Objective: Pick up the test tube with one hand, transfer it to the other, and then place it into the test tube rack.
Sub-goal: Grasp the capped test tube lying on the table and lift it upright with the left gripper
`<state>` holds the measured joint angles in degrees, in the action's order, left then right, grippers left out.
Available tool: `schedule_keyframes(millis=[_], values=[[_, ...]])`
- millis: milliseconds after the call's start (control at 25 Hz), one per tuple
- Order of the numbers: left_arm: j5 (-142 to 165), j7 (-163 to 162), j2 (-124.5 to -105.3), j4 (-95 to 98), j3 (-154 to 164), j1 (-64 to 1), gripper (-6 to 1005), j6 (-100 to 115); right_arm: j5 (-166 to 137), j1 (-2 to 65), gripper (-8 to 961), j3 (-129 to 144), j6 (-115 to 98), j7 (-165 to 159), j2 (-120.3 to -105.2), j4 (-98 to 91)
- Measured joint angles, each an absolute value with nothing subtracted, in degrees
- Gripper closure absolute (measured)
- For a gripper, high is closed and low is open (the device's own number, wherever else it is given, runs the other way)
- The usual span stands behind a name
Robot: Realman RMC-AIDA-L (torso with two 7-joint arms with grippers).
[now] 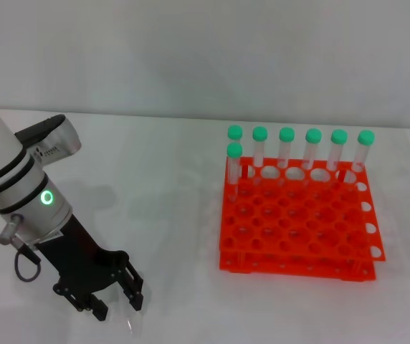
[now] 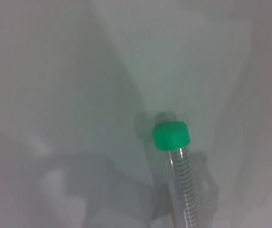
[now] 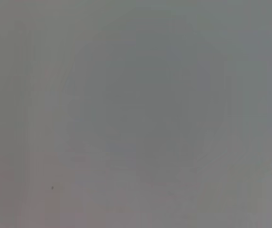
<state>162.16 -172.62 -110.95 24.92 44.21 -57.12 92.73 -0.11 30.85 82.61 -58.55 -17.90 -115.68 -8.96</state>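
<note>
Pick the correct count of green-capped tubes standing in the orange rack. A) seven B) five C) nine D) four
A: the head view shows six green-capped tubes along the far row of the orange test tube rack, plus one more in the next row at its left end, making seven.

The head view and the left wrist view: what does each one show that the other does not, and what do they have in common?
Only the head view shows the orange test tube rack, with seven green-capped tubes standing along its far side, and the left gripper low over the white table, on the arm with the green ring. Only the left wrist view shows the test tube's green cap and the marks along its clear body. Both show the test tube lying on the table; in the head view it is just a faint clear tip at the gripper's fingers. The right gripper appears in neither.
</note>
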Motion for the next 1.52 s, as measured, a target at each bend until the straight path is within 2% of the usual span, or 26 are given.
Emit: schedule_keyframes(millis=[520, 960, 1520], values=[[161.7, -172.6, -111.46, 24.1, 44.0, -56.5, 408, 90.5, -0.1, 30.8, 96, 82.6, -58.8, -18.0, -115.51, -9.0], [161.7, -172.6, -111.62, 22.9, 43.8, -56.2, 498, 89.7, 0.2, 30.7, 95, 83.4, -59.0, -18.0, -115.34, -9.0], [161.7, -172.6, -111.72, 22.7, 43.9, -55.4, 550, 89.4, 0.1, 30.6, 95, 83.5, -58.9, -18.1, -115.21, -9.0]])
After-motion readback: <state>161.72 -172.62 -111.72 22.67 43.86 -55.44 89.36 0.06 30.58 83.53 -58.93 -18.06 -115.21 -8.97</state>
